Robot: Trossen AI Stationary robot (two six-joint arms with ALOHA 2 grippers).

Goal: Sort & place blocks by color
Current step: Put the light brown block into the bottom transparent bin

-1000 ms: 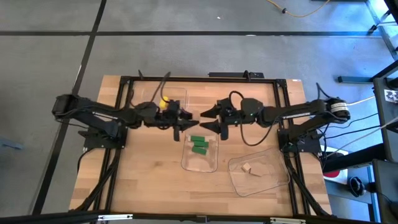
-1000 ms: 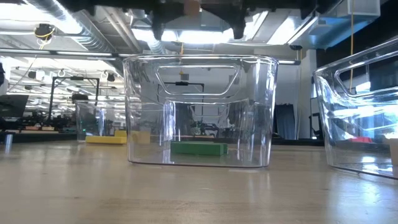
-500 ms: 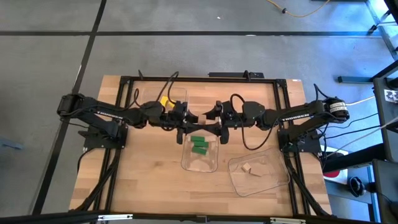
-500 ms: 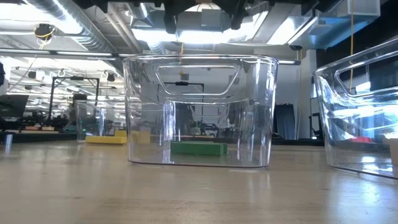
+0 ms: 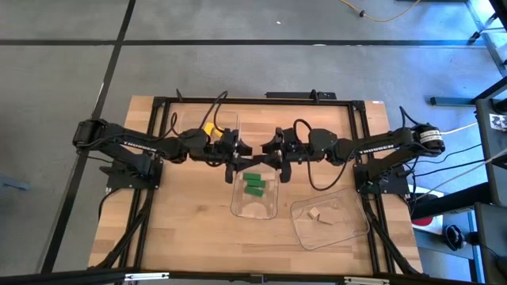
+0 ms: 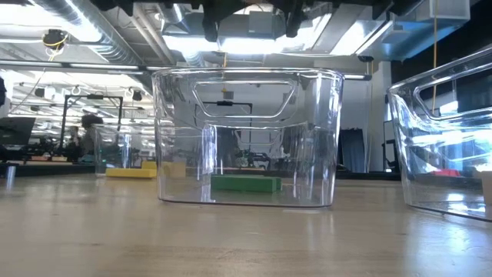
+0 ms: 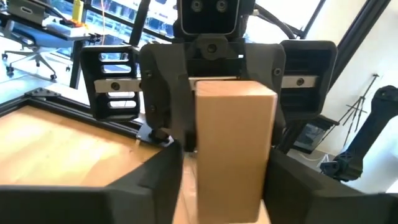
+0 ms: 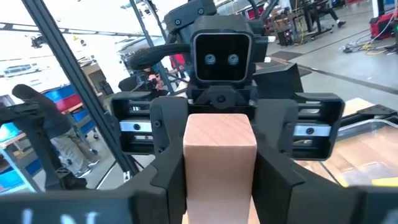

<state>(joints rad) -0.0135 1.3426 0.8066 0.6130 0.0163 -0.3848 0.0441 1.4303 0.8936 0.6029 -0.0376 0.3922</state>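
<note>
Both grippers meet nose to nose at the centre of the high view, the left gripper coming from the picture's left and the right gripper from its right, and between them sits one pale tan block. In the left wrist view this block fills the middle of the frame, with that arm's own dark fingers pressed against its sides and the other gripper's fingers flanking its far end; the right wrist view shows the mirror of it, the tan block hemmed in by fingers from both arms. So each gripper looks closed on the same block, which I read as a hand-over in mid-air: one arm passing the piece across so that it can reach the tray on the other side. The left arm is giving and the right is taking. Below the meeting point, at the centre of the high view, stands a clear tray with three green blocks lying in its upper half; the low view shows a green block flat on the floor of that tray. At lower right a second clear tray holds two small tan blocks, likely where this piece belongs. A yellow block lies in a third clear tray upper left of centre.
</note>
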